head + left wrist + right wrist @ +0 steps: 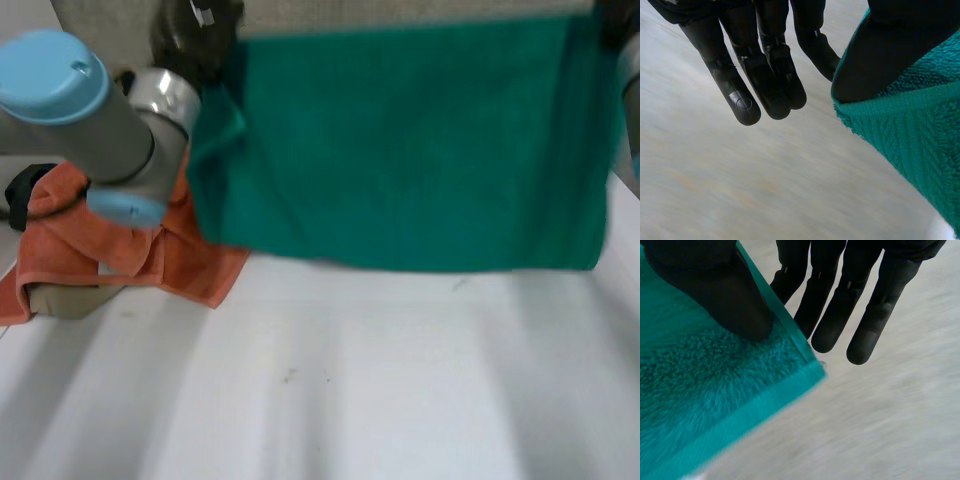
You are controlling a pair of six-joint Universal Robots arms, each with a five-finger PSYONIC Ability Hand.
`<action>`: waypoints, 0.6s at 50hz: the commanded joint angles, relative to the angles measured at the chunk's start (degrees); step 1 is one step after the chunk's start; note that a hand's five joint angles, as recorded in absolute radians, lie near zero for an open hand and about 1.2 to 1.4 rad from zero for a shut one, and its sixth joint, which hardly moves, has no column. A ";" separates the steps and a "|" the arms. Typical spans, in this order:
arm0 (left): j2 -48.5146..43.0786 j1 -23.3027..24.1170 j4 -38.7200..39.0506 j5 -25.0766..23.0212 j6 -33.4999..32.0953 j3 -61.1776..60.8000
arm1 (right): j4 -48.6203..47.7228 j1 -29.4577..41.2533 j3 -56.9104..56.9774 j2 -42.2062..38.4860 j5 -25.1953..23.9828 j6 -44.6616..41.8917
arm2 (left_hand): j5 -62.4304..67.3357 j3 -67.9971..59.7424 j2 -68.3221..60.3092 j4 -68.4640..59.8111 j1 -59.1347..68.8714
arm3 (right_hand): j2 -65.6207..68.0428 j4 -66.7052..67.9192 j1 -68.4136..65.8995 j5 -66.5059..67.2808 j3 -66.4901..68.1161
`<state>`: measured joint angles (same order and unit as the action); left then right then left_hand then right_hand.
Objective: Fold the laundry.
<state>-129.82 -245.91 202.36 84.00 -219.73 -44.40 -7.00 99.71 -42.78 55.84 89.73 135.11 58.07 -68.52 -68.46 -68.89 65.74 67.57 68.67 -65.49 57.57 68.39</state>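
A green towel (400,150) hangs spread out above the white table (350,390), held up by its two upper corners. My left hand (195,30) is at the towel's upper left corner. In the left wrist view its thumb (880,50) pinches the towel's hem (920,145), while the fingers (765,75) stand straight beside it. My right hand (615,25) is at the upper right corner. In the right wrist view its thumb (715,290) presses the towel's corner (705,390) against the hand, and the fingers (855,300) are straight past the hem.
An orange cloth (100,250) lies crumpled at the table's left, over a beige piece (70,298). My left arm (90,110) reaches across above it. The table's front spreads bare below the hanging towel.
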 commanded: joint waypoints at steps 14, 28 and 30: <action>18.38 0.08 3.49 -1.30 9.67 -32.57 | -10.15 -0.57 -28.04 12.36 -5.35 7.10 | 11.93 -11.48 -11.54 -11.11 14.26 | 12.43 11.33 -14.51 12.43 11.61; 10.65 -0.62 1.20 -2.52 9.23 -48.67 | -2.05 -8.57 -45.19 9.11 -15.28 6.49 | 11.93 -11.48 -11.54 -11.11 14.26 | 12.43 11.33 -14.51 12.43 11.61; 10.21 -1.06 1.11 -3.23 9.23 -49.02 | -1.96 -9.27 -45.28 8.50 -15.63 6.57 | 0.11 0.34 0.28 0.71 2.44 | 12.43 11.33 -14.51 12.43 11.61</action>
<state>-116.38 -245.75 203.34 82.18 -210.64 -92.78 -8.58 92.36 -86.66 66.72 76.29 141.63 58.38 -68.54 -68.46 -68.87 65.74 67.58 68.68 -65.49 58.40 68.40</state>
